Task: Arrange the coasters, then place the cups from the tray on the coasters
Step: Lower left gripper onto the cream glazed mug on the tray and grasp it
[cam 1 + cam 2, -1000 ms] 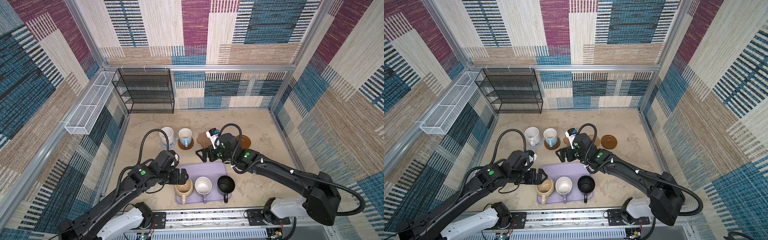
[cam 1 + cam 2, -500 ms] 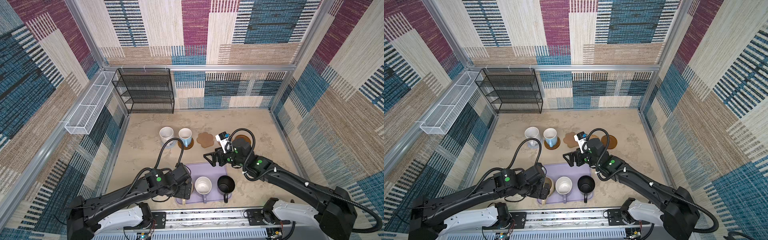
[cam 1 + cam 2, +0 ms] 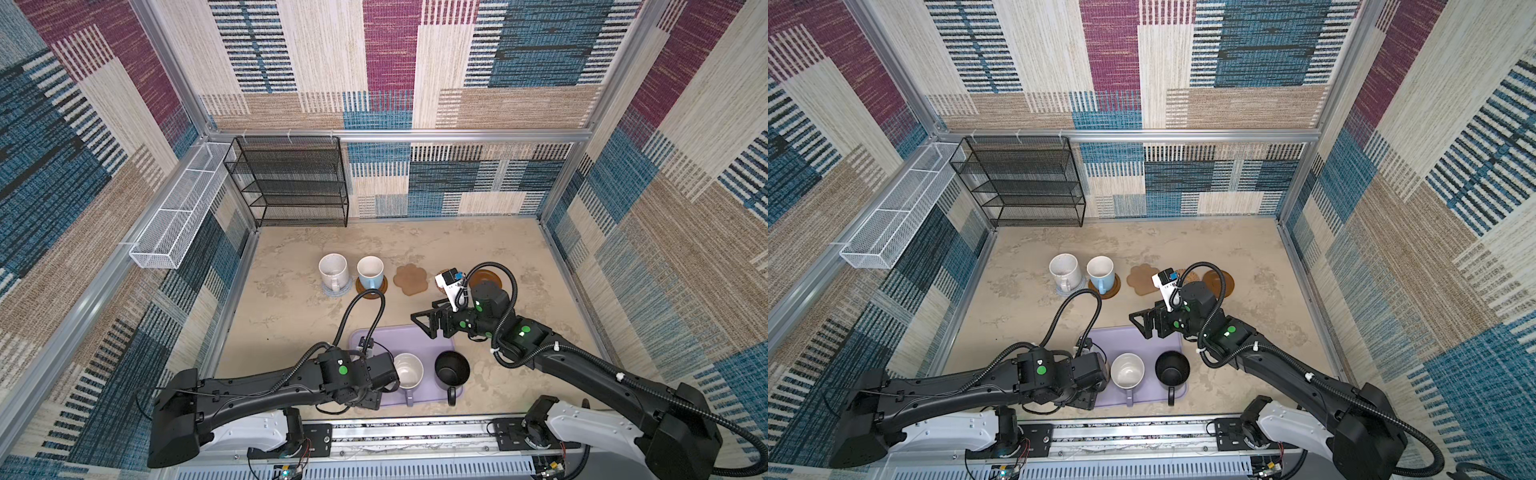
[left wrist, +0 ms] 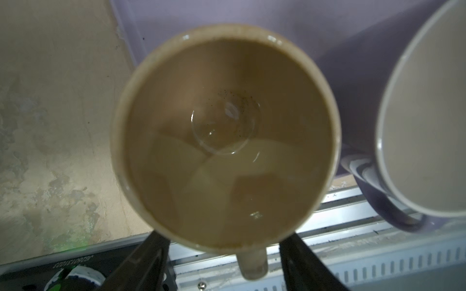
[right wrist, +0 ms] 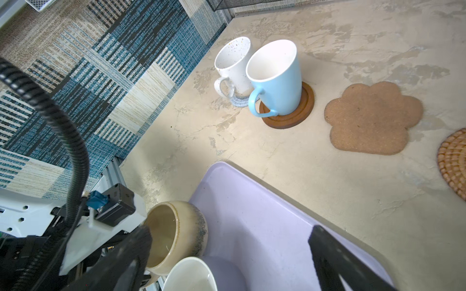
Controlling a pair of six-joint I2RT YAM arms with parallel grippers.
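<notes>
Left wrist view: beige mug (image 4: 227,138) blurred; left claw (image 4: 220,236) cut off at the frame's bottom edge, its contact with the mug unclear; lavender mug (image 4: 423,121) runs off the right edge. Right wrist view: rattan coaster (image 5: 454,161) cropped at the right edge.

The left claw (image 4: 223,254) has swung in from the left side of the tray (image 3: 415,336) and dropped right over the beige mug (image 4: 227,141), hiding it in both top views, with its jaws drawing in on either side by the handle. And the right claw (image 3: 430,322) has backed off the paw coaster (image 3: 410,279), now fully uncovered, to hover over the tray's far edge.
</notes>
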